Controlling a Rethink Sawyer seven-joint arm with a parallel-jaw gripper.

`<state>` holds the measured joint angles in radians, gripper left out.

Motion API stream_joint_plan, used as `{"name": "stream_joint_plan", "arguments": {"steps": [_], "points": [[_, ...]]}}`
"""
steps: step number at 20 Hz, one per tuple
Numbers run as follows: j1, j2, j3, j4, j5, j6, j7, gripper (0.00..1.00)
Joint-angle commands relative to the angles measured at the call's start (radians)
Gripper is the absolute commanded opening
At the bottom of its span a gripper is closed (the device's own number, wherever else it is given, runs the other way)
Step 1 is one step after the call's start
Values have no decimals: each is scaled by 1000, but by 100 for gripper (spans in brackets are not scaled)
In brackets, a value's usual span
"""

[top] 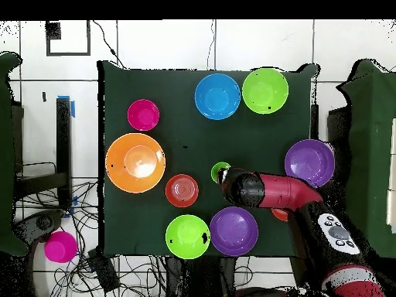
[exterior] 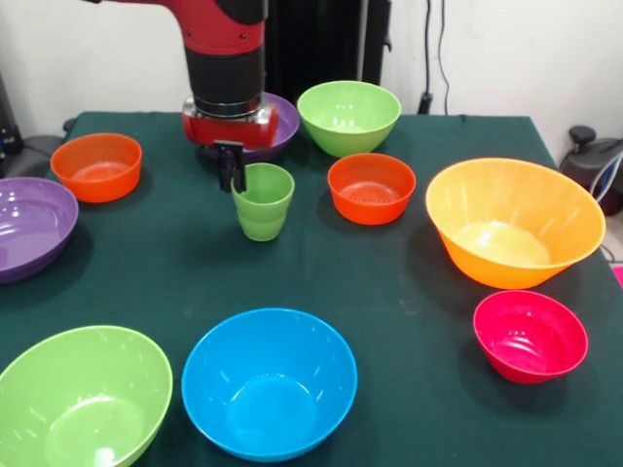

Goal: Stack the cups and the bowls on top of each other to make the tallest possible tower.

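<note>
Black gripper [exterior: 231, 173]: hangs from the red and black arm [exterior: 226, 58], tips down at the cup's rim on its picture-left side in the front view; looks closed or nearly so.
Cup: small light-green plastic tumbler [exterior: 264, 201], upright, dark green tablecloth [exterior: 389, 292] beneath, right at the gripper's tips; contact unclear.
Behind arm: purple bowl [exterior: 282, 125], partly hidden.
Close by: small orange-red bowl [exterior: 371, 188] picture-right of the cup; lime-green bowl [exterior: 348, 117] further back.
Right side, front view: large orange bowl [exterior: 514, 222], small pink-red bowl [exterior: 531, 336].
Left side: second orange-red bowl [exterior: 96, 166], second purple bowl [exterior: 29, 226].
Near edge: blue bowl [exterior: 269, 382], second lime-green bowl [exterior: 78, 399].
Stacking: all separate, every piece besides the cup at the gripper sits on the cloth.
</note>
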<state>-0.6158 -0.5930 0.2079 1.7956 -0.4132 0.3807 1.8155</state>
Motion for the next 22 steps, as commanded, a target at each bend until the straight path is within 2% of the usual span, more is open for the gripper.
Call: {"name": "stream_joint_plan", "arguments": {"steps": [1, 11, 17, 22], "points": [[67, -9, 37, -64, 74, 107, 106, 0], [71, -42, 36, -78, 118, 165, 48, 0], [21, 60, 46, -140, 92, 131, -8, 0], [20, 59, 39, -143, 79, 120, -4, 0]]}}
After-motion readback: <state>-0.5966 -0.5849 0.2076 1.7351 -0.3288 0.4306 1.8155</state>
